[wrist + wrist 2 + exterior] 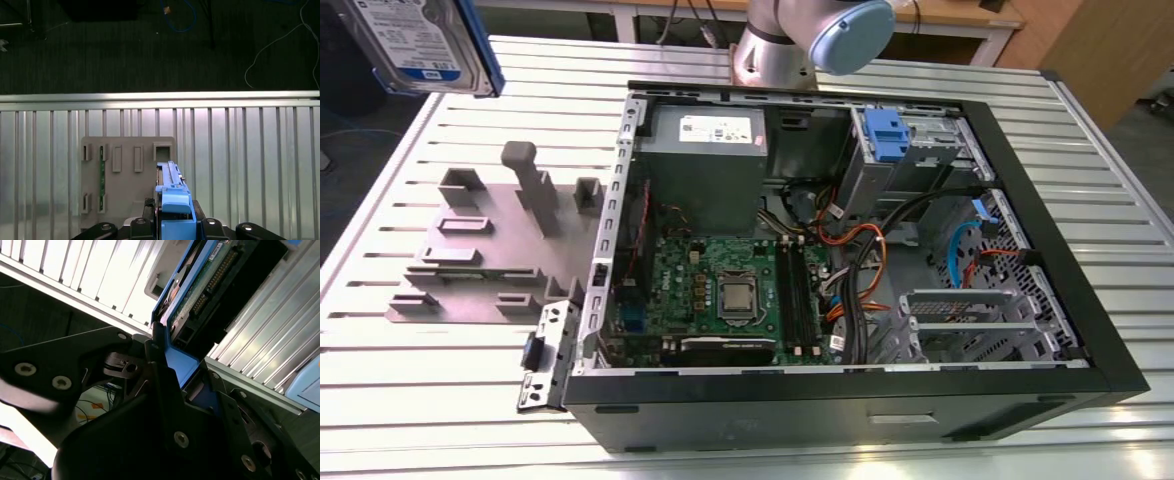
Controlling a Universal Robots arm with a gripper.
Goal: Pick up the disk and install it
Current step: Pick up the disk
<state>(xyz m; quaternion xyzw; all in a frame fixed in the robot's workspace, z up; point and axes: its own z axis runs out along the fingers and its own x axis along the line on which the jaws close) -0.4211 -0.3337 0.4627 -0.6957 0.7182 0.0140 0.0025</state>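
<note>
Pickup done: gripper (pixel 175 224) fingers clamped on disk (pixel 420 40) by blue frame. Disk hung well apart from open computer case (pixel 1107 330), off its side at exterior view's left. Install left: disk not yet inside case.

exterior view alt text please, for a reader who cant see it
A disk in a blue carrier hangs in the air at the exterior view's upper left corner. An open computer case lies on a slatted metal table, its motherboard exposed. A grey fixture plate sits on the exterior view's left of it, the arm behind.
</note>
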